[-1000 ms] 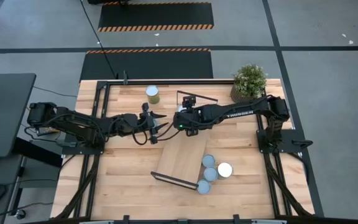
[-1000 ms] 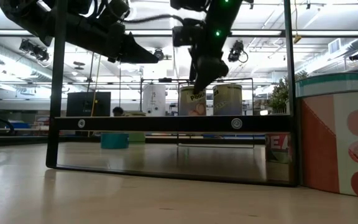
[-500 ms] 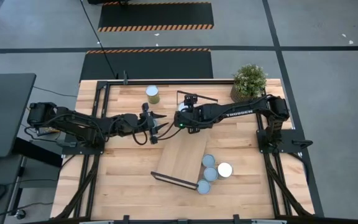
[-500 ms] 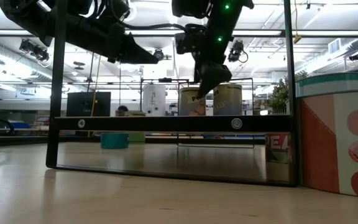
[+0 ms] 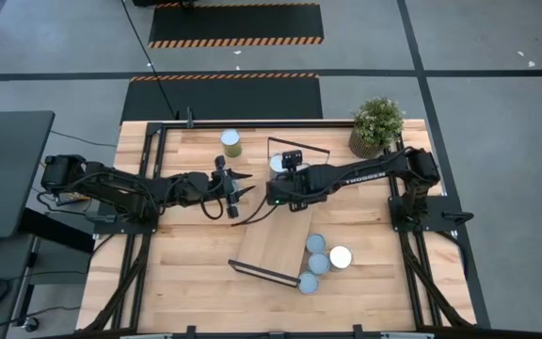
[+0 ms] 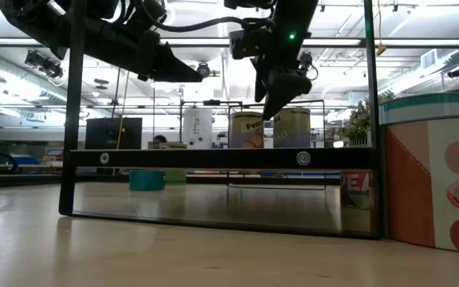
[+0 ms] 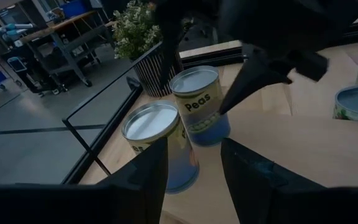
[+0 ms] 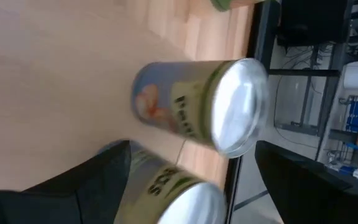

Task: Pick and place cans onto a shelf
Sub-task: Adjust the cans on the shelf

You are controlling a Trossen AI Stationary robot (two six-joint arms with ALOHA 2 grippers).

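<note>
Counting eight cans (image 5: 231, 143), one shelf (image 5: 276, 240); left gripper (image 5: 245, 189) partly open, empty, right gripper (image 5: 273, 184) spread empty

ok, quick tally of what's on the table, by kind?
cans: 8 (2 by the shelf's far frame, 4 clustered beside it, 2 others)
shelf: 1
potted plant: 1
total: 10

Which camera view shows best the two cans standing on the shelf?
The left wrist view: both cans stand close, tops and one label clear. The right wrist view shows one whole, the other cut off. The low view shows them small and far. In the high view the right arm mostly hides them.
</note>
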